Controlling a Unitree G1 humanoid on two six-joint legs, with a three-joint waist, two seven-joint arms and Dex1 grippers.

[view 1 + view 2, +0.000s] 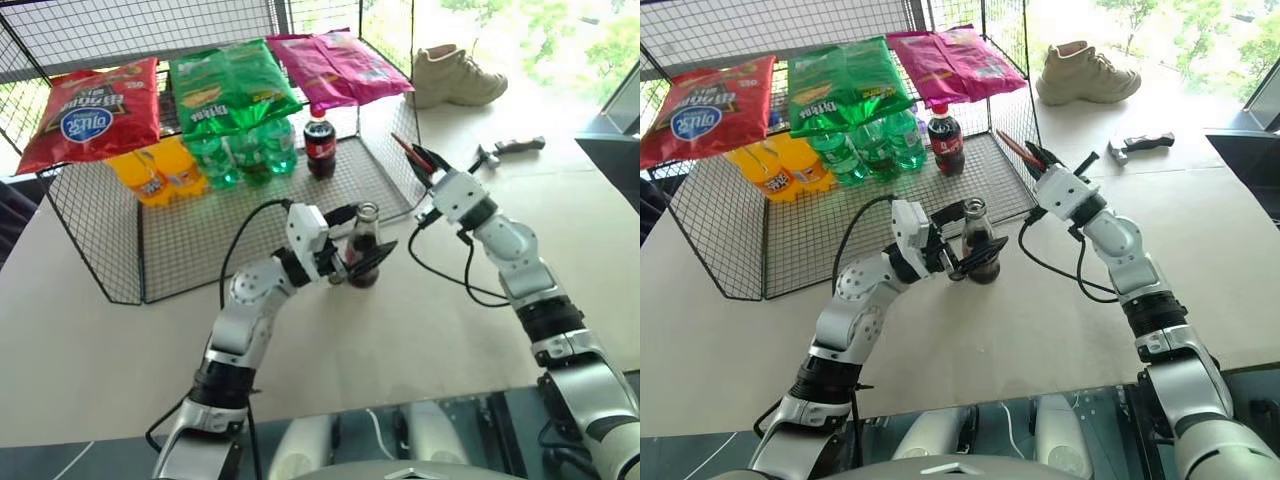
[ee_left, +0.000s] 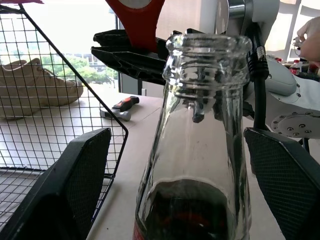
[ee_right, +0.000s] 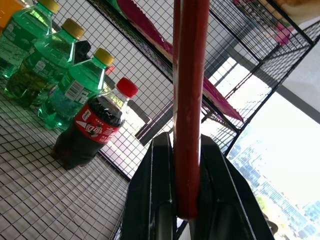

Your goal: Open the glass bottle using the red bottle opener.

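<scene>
Left gripper [image 1: 352, 252] flanking glass bottle [image 1: 364, 247], seemingly apart

Some legible text on the packaging [image 1: 95, 110]

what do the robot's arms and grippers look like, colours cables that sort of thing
Both arms are built of silver-grey metallic segments with black joint bands and white housings at the wrists. A loose black cable loops beside each forearm. The left gripper and right gripper each have two black fingers; the left one's fingers are broad wedges with finely textured inner pads. No markings are legible.
</scene>
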